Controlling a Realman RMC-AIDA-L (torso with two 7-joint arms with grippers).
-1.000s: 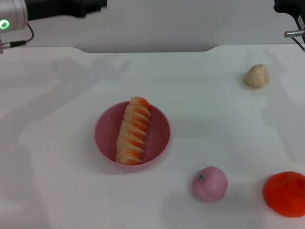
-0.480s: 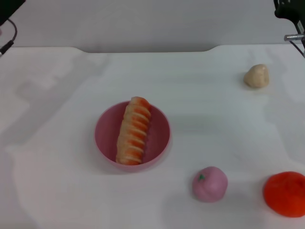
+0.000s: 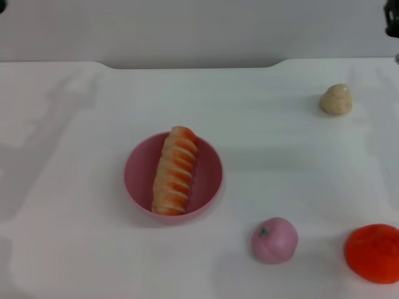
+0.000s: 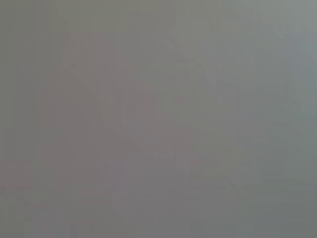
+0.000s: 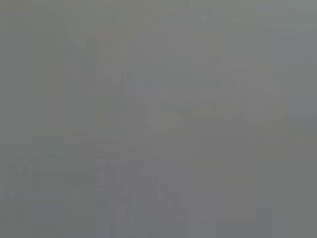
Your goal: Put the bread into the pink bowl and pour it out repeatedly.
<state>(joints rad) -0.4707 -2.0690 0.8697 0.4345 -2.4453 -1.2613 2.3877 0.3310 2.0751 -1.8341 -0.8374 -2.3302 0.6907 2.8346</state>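
Note:
The bread (image 3: 175,170), a ridged loaf with orange-and-cream stripes, lies lengthwise inside the pink bowl (image 3: 209,180), which stands upright on the white table left of centre in the head view. Neither gripper is in the head view; only a dark sliver of the left arm shows at the top left corner and a bit of the right arm at the top right edge. Both wrist views show plain grey with nothing to make out.
A beige rounded lump (image 3: 336,99) sits at the back right. A pink peach-like ball with a green stem (image 3: 274,240) lies front right of the bowl. An orange round fruit (image 3: 374,252) sits at the front right edge. The table's far edge (image 3: 187,64) runs along the back.
The left arm has withdrawn up and out past the top left corner. The right arm has pulled back toward the top right edge. Bowl and bread have not moved.

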